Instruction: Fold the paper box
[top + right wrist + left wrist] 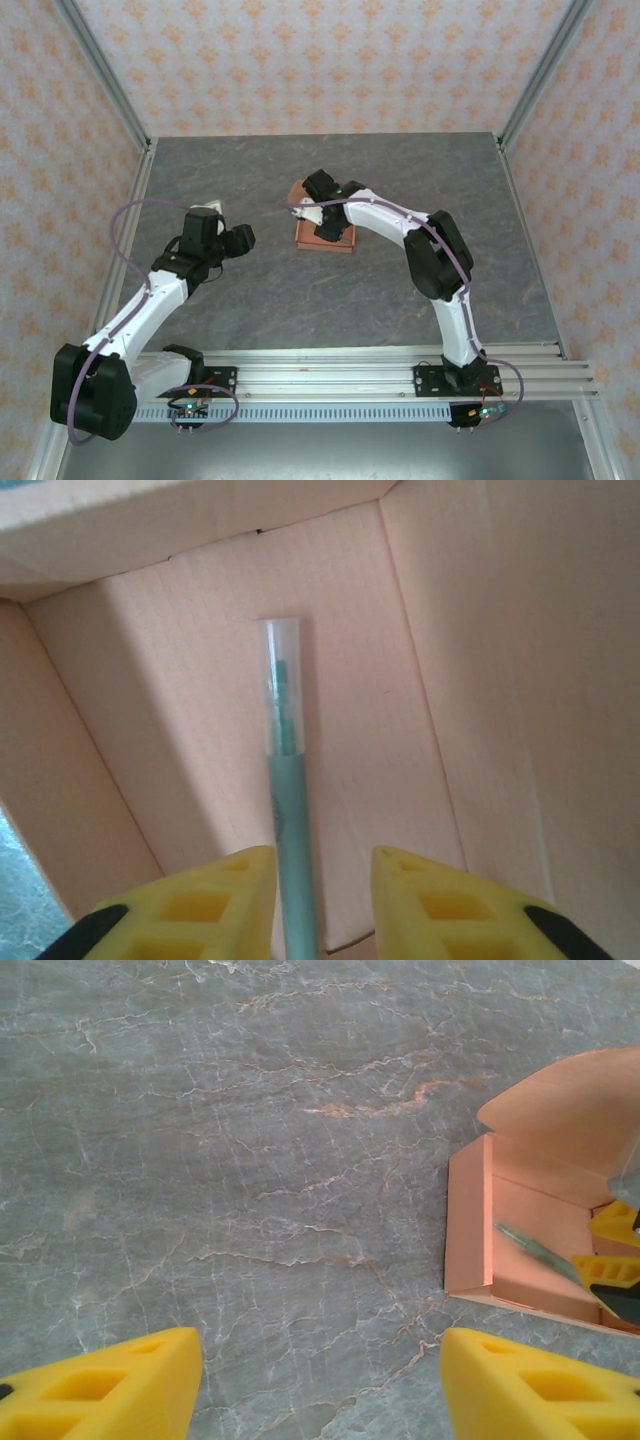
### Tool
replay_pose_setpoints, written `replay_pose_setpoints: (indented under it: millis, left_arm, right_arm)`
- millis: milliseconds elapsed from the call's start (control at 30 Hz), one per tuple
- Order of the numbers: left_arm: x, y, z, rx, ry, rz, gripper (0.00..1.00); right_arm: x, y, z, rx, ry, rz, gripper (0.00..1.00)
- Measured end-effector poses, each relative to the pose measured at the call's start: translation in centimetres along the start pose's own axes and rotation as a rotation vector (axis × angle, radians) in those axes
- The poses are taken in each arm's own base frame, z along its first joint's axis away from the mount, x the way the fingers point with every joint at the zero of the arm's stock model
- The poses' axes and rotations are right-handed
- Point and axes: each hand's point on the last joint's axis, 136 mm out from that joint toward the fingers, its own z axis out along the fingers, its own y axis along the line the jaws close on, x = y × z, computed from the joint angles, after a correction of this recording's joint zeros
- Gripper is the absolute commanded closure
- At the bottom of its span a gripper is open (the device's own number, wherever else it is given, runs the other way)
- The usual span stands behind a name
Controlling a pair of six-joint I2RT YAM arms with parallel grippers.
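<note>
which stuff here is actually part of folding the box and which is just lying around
Part of the job:
- paper box, salmon card, partly formed and open
- right gripper, reaching into the box
- left gripper, open over the bare table

Just lying about:
- green pen, inside the box between the right gripper's fingers

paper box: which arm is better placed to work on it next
Probably right: the right gripper sits inside the paper box, jaws open beside the green pen. The left gripper hangs open over bare table, apart from the box.
</note>
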Motion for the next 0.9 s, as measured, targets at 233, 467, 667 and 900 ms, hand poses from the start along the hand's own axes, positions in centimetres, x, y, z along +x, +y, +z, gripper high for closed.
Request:
replay_pose_setpoints:
  millis: [233, 467, 667, 900]
  left_arm:
    - [-2.3, -0.3, 0.0, 0.021, -0.129, -0.076, 0.16]
    - [-3.8, -2.1, 4.3, 0.086, -0.142, -0.01, 0.2]
    - [-3.9, -4.0, 6.2, 0.17, -0.134, 0.214, 0.2]
    - [-5.2, -7.2, 7.7, 0.284, -0.129, 0.442, 0.2]
  right_arm:
    - [-0.5, -0.8, -7.1, 0.055, -0.202, 0.201, 0.52]
    - [3.1, -5.2, -14.4, 0.141, -0.449, 0.553, 0.35]
    - [9.4, -8.3, -13.0, 0.173, -0.435, 0.775, 0.29]
    - [8.2, -8.9, -10.4, 0.107, -0.49, 0.774, 0.29]
